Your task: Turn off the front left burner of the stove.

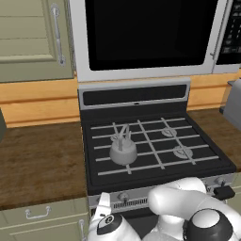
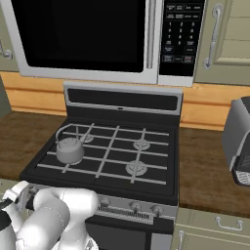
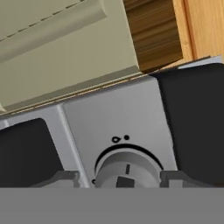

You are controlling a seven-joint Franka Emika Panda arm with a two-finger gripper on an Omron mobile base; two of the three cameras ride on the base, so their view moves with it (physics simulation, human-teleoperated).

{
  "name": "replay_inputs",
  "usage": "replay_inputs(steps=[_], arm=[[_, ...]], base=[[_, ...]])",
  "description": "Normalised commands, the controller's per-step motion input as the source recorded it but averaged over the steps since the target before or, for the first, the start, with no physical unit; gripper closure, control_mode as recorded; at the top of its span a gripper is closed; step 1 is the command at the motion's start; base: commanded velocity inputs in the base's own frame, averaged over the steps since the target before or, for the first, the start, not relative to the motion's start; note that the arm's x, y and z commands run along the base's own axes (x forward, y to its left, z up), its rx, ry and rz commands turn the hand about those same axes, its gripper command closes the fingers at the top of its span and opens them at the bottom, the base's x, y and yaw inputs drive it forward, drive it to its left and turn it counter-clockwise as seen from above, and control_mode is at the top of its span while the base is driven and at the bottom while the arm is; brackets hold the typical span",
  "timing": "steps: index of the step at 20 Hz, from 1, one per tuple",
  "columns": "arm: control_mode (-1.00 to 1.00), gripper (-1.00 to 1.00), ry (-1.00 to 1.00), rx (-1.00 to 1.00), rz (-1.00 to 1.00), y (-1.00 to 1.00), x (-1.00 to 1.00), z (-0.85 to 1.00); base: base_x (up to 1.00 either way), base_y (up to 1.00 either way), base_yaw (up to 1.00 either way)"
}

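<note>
The stove (image 1: 134,97) (image 2: 122,102) has a black cooktop with pale grates and a silver front strip. A grey kettle (image 1: 123,150) (image 2: 70,149) stands at the front left and hides the front left burner beneath it. My gripper (image 3: 119,178) is at the left end of the front strip (image 3: 113,118), and in the left base view my gripper (image 1: 102,203) shows low at that end. In the hand view its fingertips (image 3: 65,177) stand on either side of a round silver knob (image 3: 127,169), slightly apart from it. The gripper looks open around the knob.
More knobs (image 1: 123,196) (image 2: 134,206) sit along the strip. A microwave (image 1: 146,33) hangs above the stove. Wooden counters (image 1: 42,160) (image 2: 205,166) flank it, with a grey appliance (image 2: 239,141) at the right. A drawer front (image 3: 57,57) lies beside the strip.
</note>
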Motion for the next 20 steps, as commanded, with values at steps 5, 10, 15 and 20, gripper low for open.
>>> replay_inputs(steps=[5,10,15,20], arm=[[-1.0,1.0,0.01,0.16,0.0,-0.07,0.0,0.1],[-1.0,1.0,0.01,0.46,-0.09,-0.19,0.0,0.19],[-1.0,1.0,0.0,0.6,-0.16,-0.19,0.0,0.11],[-1.0,1.0,-0.04,0.62,-0.2,-0.13,0.0,0.01]], base=[[0.0,0.0,0.0],[0.0,0.0,0.0],[0.0,0.0,0.0],[0.0,0.0,0.0]])
